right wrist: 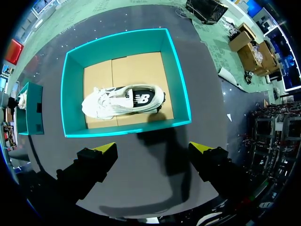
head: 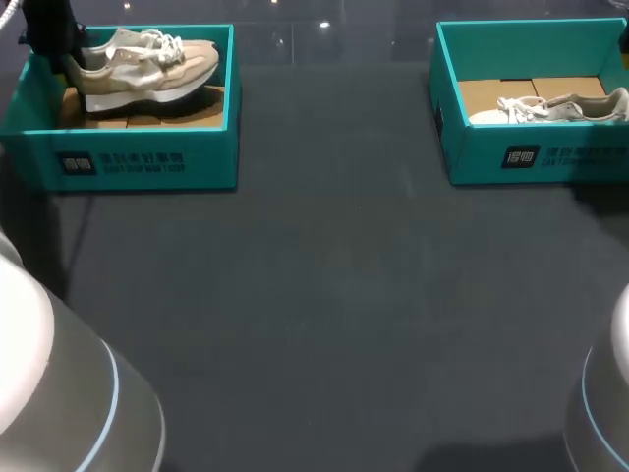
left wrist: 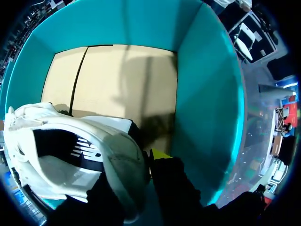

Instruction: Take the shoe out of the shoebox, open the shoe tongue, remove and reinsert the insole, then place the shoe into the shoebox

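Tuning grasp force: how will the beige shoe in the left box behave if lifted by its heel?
The beige shoe is probably light: thick foam-looking sole, fabric upper. Lifted at the heel, its long toe end likely droops. The soft heel collar may fold under pinch.

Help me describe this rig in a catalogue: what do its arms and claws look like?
The left arm and right arm have bulky rounded white-grey housings, each ringed by a thin light-blue band. The right claw has two blocky black fingers ending in wedge-shaped bright yellow tips. The left claw is black too; only one yellow tip shows, the other hidden behind the shoe.
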`<state>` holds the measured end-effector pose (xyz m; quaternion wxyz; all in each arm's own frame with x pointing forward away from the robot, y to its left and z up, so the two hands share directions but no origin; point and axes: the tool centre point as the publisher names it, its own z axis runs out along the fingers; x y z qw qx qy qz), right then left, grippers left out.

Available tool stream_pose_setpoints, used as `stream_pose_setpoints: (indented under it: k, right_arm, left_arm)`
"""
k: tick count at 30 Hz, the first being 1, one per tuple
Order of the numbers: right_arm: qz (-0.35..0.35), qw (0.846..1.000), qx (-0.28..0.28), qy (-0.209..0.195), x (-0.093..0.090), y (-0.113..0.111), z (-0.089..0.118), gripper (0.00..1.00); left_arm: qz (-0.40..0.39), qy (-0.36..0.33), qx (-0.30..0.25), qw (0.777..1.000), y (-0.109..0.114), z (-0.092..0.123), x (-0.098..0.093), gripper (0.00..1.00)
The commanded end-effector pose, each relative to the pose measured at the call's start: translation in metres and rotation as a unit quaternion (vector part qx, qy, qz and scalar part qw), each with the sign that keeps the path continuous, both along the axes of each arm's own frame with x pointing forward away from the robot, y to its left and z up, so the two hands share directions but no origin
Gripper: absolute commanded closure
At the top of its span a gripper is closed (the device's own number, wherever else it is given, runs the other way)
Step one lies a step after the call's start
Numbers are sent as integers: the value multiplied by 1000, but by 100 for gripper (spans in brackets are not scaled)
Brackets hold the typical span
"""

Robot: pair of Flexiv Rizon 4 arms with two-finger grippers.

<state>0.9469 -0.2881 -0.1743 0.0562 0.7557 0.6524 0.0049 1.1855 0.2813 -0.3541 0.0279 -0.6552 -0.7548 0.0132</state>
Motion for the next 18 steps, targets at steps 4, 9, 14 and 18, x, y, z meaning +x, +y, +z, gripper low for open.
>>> stream_pose_setpoints:
  k: [4, 9, 14, 18]
  right_arm:
    - [-1, 1000, 0, 0, -1, 0, 0, 0]
    - [-1, 1000, 0, 0, -1, 0, 0, 0]
    - [-1, 1000, 0, 0, -1, 0, 0, 0]
    - [-1, 1000, 0, 0, -1, 0, 0, 0]
  left_arm:
    - [-6, -21, -3, 1000, 6, 56, -7, 100]
    - [-12, -28, -1, 1000, 8, 91, -9, 100]
    - [-21, -39, 3, 999, 10, 124, -16, 100]
    - [-27, -51, 14, 998, 10, 146, -20, 100]
